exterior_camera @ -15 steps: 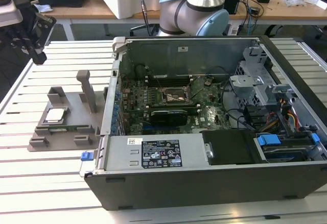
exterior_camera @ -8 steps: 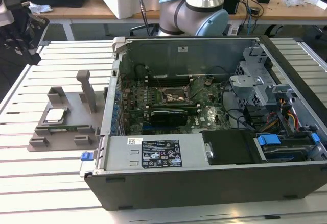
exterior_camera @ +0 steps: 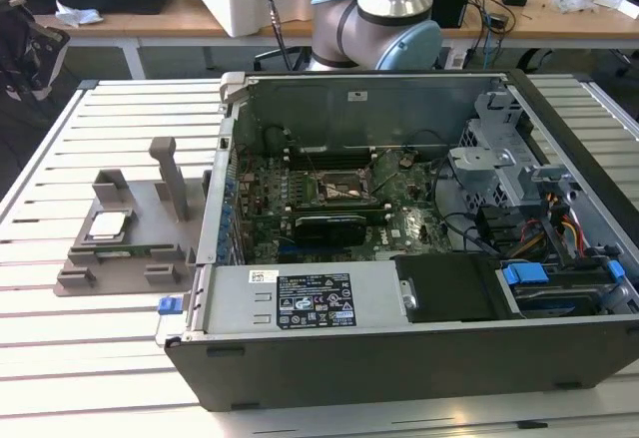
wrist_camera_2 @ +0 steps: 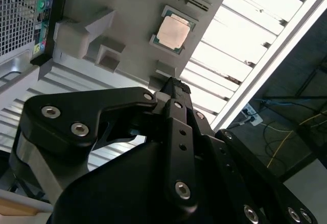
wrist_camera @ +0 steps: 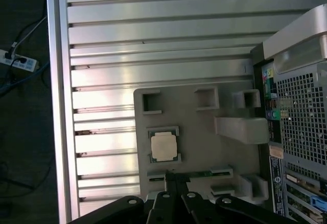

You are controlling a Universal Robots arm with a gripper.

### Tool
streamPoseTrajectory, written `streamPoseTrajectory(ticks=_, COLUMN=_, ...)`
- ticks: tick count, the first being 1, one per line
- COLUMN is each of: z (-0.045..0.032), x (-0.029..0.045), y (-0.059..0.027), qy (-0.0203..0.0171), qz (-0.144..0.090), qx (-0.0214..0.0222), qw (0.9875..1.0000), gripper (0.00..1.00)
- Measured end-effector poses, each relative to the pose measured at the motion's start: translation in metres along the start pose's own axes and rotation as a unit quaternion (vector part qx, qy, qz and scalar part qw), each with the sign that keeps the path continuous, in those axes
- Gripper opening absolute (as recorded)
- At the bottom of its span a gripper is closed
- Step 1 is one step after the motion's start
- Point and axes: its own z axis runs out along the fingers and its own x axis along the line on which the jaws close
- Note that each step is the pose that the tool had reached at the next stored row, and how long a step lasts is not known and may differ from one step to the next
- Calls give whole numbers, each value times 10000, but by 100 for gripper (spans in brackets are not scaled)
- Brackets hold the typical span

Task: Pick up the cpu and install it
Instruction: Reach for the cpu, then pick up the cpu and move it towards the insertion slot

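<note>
While the cpu [exterior_camera: 107,224] lies flat in a recess of the grey holder tray [exterior_camera: 150,230], toward the tray edge farthest from the open computer case [exterior_camera: 399,358], the tray sits on the slatted worktop [exterior_camera: 100,368] just beside the case, on the exterior view's left. The arm [exterior_camera: 384,9] rises beyond the case's far side.

In the second wrist view, the gripper [wrist_camera_2: 173,85] has its fingertips closed together on nothing. The cpu [wrist_camera_2: 173,30] lies apart from it.

In the first wrist view, the closed gripper [wrist_camera: 171,175] points toward the tray [wrist_camera: 204,122]. The cpu [wrist_camera: 163,146] lies metal side up in its recess, untouched.
</note>
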Motion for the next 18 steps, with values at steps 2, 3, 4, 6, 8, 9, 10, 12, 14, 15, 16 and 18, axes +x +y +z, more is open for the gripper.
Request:
streamPoseTrajectory(ticks=2, z=2, x=16, y=3, qy=0, qz=-1, qx=0, qw=10000, gripper=11)
streamPoseTrajectory(ticks=3, z=2, x=18, y=3, qy=0, qz=-1, qx=0, qw=10000, gripper=11)
streamPoseTrajectory(ticks=4, z=2, x=18, y=3, qy=0, qz=-1, qx=0, qw=10000, gripper=11)
streamPoseTrajectory(ticks=6, z=2, x=18, y=3, qy=0, qz=-1, qx=0, qw=10000, gripper=11)
streamPoseTrajectory(ticks=8, z=2, x=19, y=3, qy=0, qz=-1, qx=0, qw=10000, gripper=11)
streamPoseTrajectory(ticks=9, z=2, x=19, y=3, qy=0, qz=-1, qx=0, qw=10000, gripper=11)
streamPoseTrajectory(ticks=10, z=2, x=19, y=3, qy=0, qz=-1, qx=0, qw=10000, gripper=11)
streamPoseTrajectory(ticks=12, z=2, x=20, y=3, qy=0, qz=-1, qx=0, qw=10000, gripper=11)
streamPoseTrajectory(ticks=14, z=2, x=20, y=3, qy=0, qz=-1, qx=0, qw=10000, gripper=11)
streamPoseTrajectory(ticks=15, z=2, x=21, y=3, qy=0, qz=-1, qx=0, qw=10000, gripper=11)
streamPoseTrajectory(ticks=16, z=2, x=21, y=3, qy=0, qz=-1, qx=0, qw=10000, gripper=11)
streamPoseTrajectory(ticks=18, z=2, x=22, y=3, qy=0, qz=-1, qx=0, qw=10000, gripper=24)
